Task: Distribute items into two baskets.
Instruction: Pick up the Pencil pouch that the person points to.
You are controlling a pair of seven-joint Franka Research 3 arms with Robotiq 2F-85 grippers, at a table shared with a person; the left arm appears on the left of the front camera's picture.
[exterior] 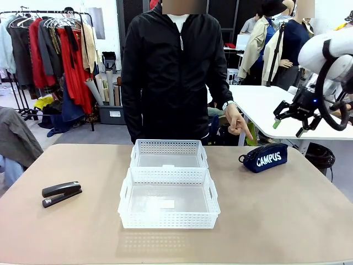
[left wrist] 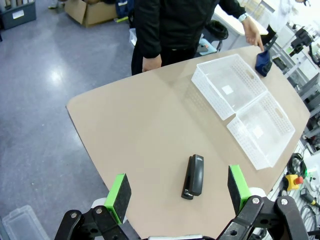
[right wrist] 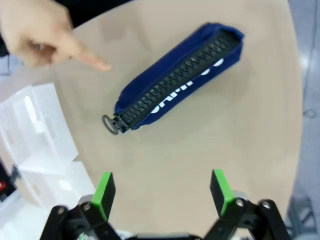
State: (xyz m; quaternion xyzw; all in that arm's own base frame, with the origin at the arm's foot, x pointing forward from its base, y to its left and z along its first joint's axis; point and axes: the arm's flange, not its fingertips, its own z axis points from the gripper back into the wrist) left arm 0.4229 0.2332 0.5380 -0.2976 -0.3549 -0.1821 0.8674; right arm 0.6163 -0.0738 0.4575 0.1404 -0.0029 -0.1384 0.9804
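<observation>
Right gripper (right wrist: 164,192) hangs wide open above the soft navy-blue "CAMPUS" zip pouch (right wrist: 180,80) at the tan table's (exterior: 276,210) right, with a person's hand (right wrist: 40,35) pointing at it. Left gripper (left wrist: 178,189), wide too, is tilted toward the black desk stapler (left wrist: 194,176), well left of the two white lattice plastic baskets (exterior: 168,175).

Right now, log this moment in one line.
left gripper open, facing stapler | right gripper open above pouch | hand pointing at pouch | near basket, far basket empty
</observation>
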